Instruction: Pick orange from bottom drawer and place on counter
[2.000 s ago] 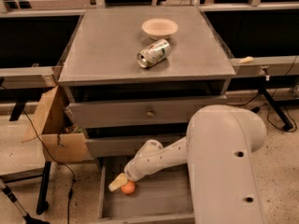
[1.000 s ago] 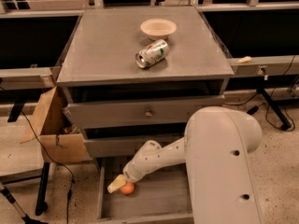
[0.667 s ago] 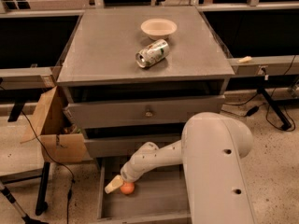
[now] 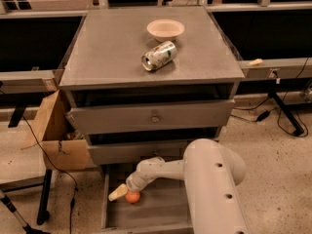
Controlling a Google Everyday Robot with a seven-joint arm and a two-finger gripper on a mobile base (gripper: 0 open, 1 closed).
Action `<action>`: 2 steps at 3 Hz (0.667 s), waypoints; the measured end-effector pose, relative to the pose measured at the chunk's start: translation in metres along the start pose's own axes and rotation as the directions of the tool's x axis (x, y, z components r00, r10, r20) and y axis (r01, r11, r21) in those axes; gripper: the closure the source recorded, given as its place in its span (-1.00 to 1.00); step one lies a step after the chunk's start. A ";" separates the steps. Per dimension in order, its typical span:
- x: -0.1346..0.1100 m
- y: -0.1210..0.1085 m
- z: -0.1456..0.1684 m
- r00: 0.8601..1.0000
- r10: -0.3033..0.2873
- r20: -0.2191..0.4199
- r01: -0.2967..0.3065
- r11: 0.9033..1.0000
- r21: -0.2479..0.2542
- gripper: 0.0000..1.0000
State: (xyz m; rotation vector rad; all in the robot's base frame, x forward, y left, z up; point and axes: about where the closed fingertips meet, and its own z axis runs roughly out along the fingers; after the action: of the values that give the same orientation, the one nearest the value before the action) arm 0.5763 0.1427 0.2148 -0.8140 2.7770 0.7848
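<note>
Our gripper (image 4: 123,195) sits low in the open bottom drawer (image 4: 163,212), right against the orange (image 4: 133,197) on the drawer floor; it is open and does not have hold of it yet. We judge this the grasping step: next comes a sure hold, then a lift up to the counter (image 4: 107,52)

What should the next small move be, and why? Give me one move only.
Probably secure the hand on the orange before any lift. The hand is down inside the open bottom drawer, right against the orange near the left wall. The orange rests on the drawer floor, not yet raised toward the counter. The hand is still open, with no grip yet.
</note>
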 end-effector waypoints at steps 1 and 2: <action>-0.008 -0.024 0.027 0.994 0.098 0.044 -0.098 0.995 -0.004 -1.00; -0.020 -0.042 0.032 0.985 0.141 0.101 -0.145 0.989 0.034 -1.00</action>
State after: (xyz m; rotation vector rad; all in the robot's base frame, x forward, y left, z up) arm 0.6153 0.1387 0.1740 -0.5579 2.7764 0.7659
